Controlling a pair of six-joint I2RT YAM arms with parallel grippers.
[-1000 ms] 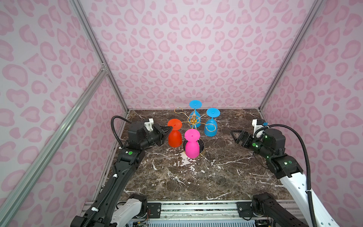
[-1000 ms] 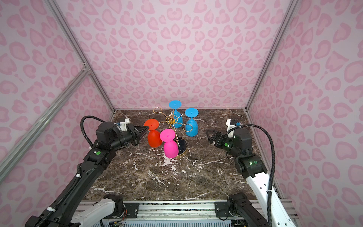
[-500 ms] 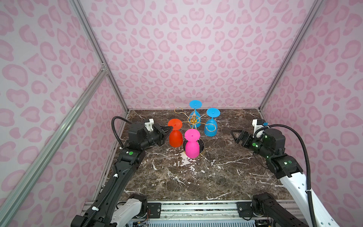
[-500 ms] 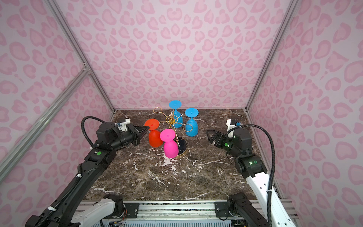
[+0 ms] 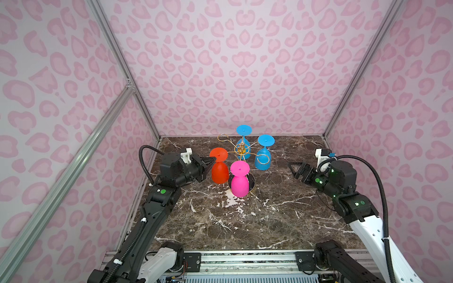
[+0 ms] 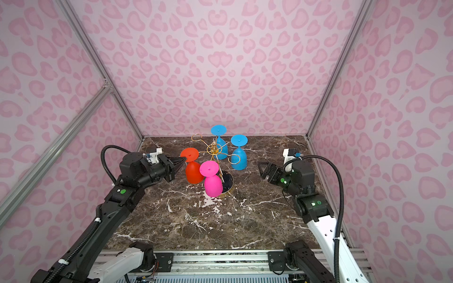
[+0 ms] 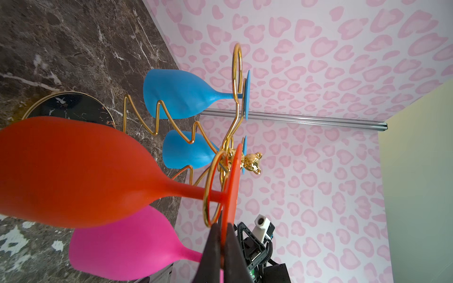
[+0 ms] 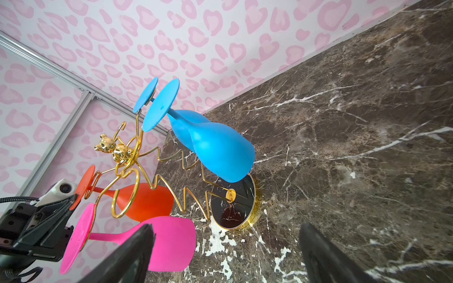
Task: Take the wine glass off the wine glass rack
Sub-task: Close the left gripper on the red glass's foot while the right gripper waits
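Note:
The gold wire wine glass rack (image 5: 241, 150) stands on its round black base (image 8: 232, 208) at the back middle of the marble table. A red wine glass (image 5: 220, 172) hangs upside down from its left arm. My left gripper (image 5: 212, 160) is shut on the rim of that glass's flat foot (image 7: 232, 186), while the stem still sits inside the gold loop (image 7: 211, 188); the pinch shows in the left wrist view (image 7: 223, 229). My right gripper (image 5: 293, 169) hangs open to the right of the rack, holding nothing, its fingers (image 8: 137, 247) wide apart.
A pink glass (image 5: 239, 183) hangs at the rack's front, next to the red one. Two blue glasses (image 5: 262, 159) (image 5: 244, 144) hang at the back and right. One rack loop (image 5: 222, 137) at the back left is empty. Pink patterned walls close in three sides.

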